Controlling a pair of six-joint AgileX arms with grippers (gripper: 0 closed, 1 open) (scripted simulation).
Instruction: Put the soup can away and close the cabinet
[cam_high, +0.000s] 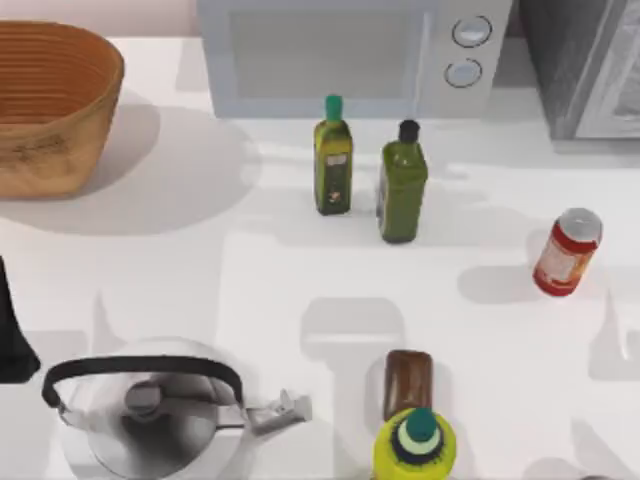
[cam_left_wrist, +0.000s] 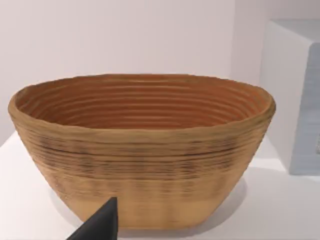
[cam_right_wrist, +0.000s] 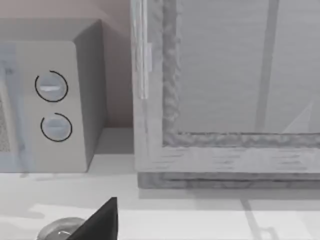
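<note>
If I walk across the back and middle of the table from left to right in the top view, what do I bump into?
Woven brown basket → white microwave with two round knobs → green-capped oil bottle → black-capped oil bottle → red-labelled soup can → dark grey speckled cabinet.

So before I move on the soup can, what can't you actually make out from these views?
- Large dark grey speckled cabinet: cut off by the top view's right edge; its inside is hidden in the right wrist view behind the pale framed door.
- Small red-labelled soup can: print too small to read.
- Brown jar: partly covered by the yellow bottle, itself cropped at the bottom edge.
- Left end effector and right end effector: just one dark tip each, cropped.
</note>
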